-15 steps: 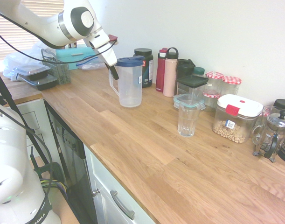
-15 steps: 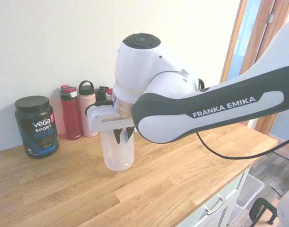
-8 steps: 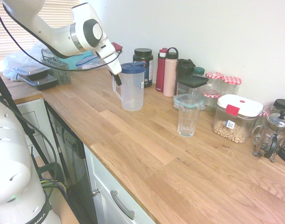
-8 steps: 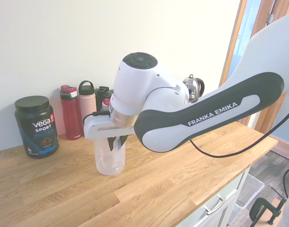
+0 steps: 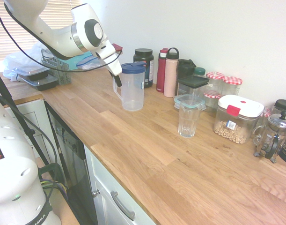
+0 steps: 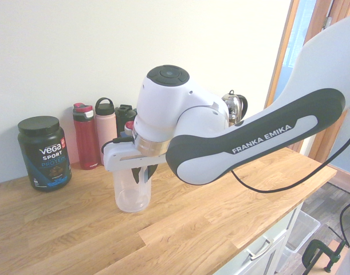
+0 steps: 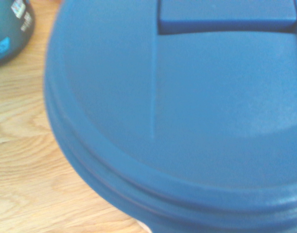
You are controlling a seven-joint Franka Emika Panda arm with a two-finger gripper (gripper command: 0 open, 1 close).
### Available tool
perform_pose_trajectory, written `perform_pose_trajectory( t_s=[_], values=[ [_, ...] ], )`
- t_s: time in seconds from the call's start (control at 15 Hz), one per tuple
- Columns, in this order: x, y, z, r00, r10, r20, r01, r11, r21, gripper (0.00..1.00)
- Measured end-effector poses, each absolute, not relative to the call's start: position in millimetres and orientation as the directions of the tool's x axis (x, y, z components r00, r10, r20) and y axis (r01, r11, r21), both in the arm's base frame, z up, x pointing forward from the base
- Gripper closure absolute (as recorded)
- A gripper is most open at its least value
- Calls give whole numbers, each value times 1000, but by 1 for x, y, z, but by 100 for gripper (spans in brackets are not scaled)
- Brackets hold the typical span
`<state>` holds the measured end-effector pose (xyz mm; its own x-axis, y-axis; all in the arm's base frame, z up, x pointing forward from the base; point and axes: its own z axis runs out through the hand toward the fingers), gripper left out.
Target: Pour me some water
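Note:
A clear plastic pitcher [image 5: 132, 91] with a blue lid [image 7: 187, 97] stands on the wooden counter [image 5: 147, 154]. My gripper [image 5: 117, 78] is at the pitcher's handle on its left side, fingers closed around it. From the other side the pitcher [image 6: 132, 192] shows under the wrist, with the gripper [image 6: 144, 173] beside its upper wall. No water can be made out inside it. An empty clear glass [image 5: 188, 119] stands upright to the pitcher's right, apart from it. The blue lid fills the wrist view.
Along the wall stand a dark protein tub [image 5: 144, 65], a red bottle [image 5: 161, 70], a pink bottle [image 5: 171, 72], jars, a lidded food box [image 5: 236, 119] and a French press [image 5: 274, 136]. Trays and a basket [image 5: 56, 65] sit far left. The counter's front edge drops to the cabinets.
The arm has shifted a little right and down with the pitcher, which now rests on the counter. Hardly anything has moved in the last half second.

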<state>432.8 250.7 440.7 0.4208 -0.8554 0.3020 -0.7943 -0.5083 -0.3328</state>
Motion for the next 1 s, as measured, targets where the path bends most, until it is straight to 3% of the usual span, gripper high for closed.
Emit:
perform_pose_trajectory(
  t_s=[0.27, 0.6, 1.0],
  values=[
    [425, 258, 434, 453, -836, 309, -794, -536, -286, 0],
    [388, 262, 446, 615, -749, 247, -758, -648, -78, 0],
    [337, 157, 491, 718, -665, 205, -683, -730, 25, 0]
  ],
)
